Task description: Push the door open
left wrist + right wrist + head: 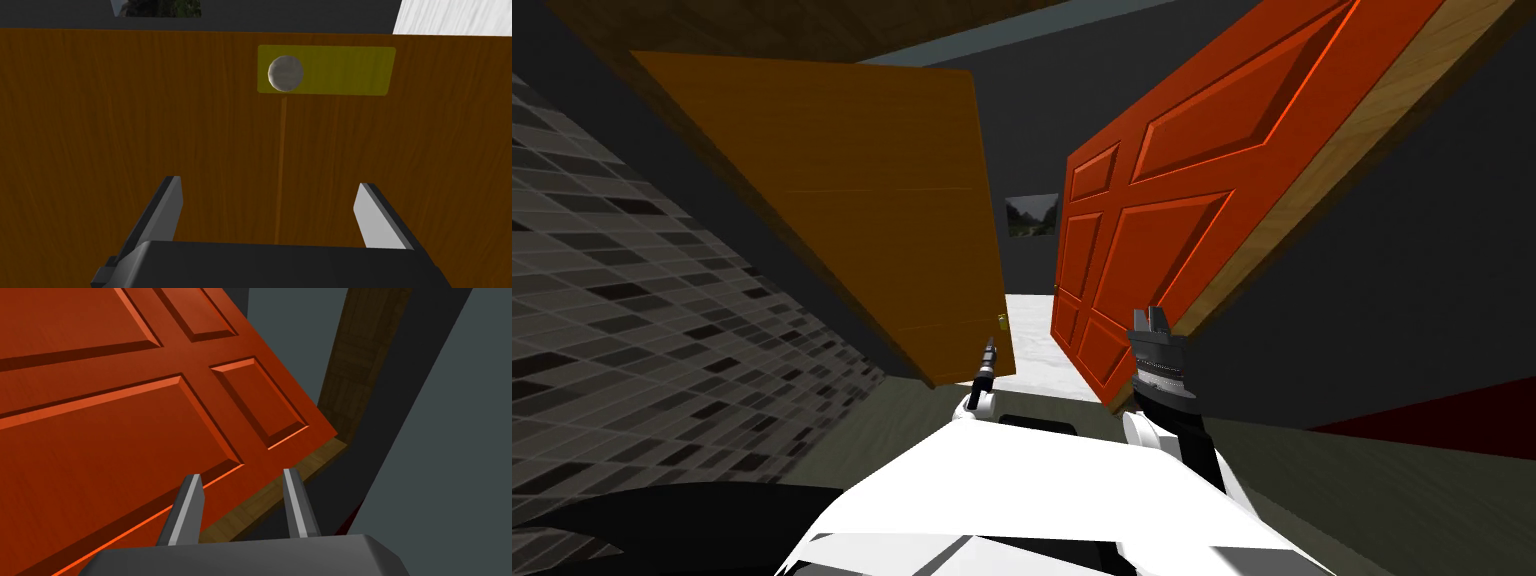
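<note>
Two doors ajar: brown door, red door.

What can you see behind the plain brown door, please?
Past the edge of the brown door, beside the red door, a strip of white floor and a dark wall with a framed picture show. The panel hides everything else behind it.

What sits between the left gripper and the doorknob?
In the left wrist view, only bare brown door separates the left gripper from the grey doorknob.

Left claw points forward, spread wide; right claw likewise, gap narrower.
</note>
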Tool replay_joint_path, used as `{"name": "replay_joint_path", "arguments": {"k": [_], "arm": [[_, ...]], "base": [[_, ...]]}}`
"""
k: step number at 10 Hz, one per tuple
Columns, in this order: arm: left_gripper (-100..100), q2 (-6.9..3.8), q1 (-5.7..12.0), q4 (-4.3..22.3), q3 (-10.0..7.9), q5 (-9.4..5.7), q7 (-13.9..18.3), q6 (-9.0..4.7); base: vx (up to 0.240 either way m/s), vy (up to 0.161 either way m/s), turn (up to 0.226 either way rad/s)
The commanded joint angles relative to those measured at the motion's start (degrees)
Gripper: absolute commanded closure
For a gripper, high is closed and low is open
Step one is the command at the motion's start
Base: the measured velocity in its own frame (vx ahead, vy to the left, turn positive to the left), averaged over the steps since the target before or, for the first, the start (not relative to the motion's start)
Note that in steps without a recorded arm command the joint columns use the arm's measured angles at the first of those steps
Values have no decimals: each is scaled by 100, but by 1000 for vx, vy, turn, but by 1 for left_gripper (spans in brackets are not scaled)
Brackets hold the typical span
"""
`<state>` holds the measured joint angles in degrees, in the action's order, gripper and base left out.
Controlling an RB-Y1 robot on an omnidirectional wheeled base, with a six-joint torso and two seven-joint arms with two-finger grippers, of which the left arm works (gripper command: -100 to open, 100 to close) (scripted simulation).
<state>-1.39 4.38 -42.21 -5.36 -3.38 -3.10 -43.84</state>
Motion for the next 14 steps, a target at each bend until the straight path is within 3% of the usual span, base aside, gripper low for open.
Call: {"name": "replay_joint_path", "arguments": {"k": [1, 6, 11, 12, 13, 14], "arm": [[-100, -48, -16, -11, -8, -4, 0, -16], [-100, -93, -20, 44, -61, -28, -14, -103], [-100, 49, -23, 92, -107, -51, -27, -181], [-100, 39, -36, 77, -99, -46, -33, -171], [100, 39, -36, 77, -99, -46, -33, -171], [100, 39, -36, 77, -99, -46, -33, -171]], "base": [[171, 21, -16], [202, 23, -27], [198, 20, -20], [68, 18, 4], [-13, -6, -4], [-22, -6, -5]]}}
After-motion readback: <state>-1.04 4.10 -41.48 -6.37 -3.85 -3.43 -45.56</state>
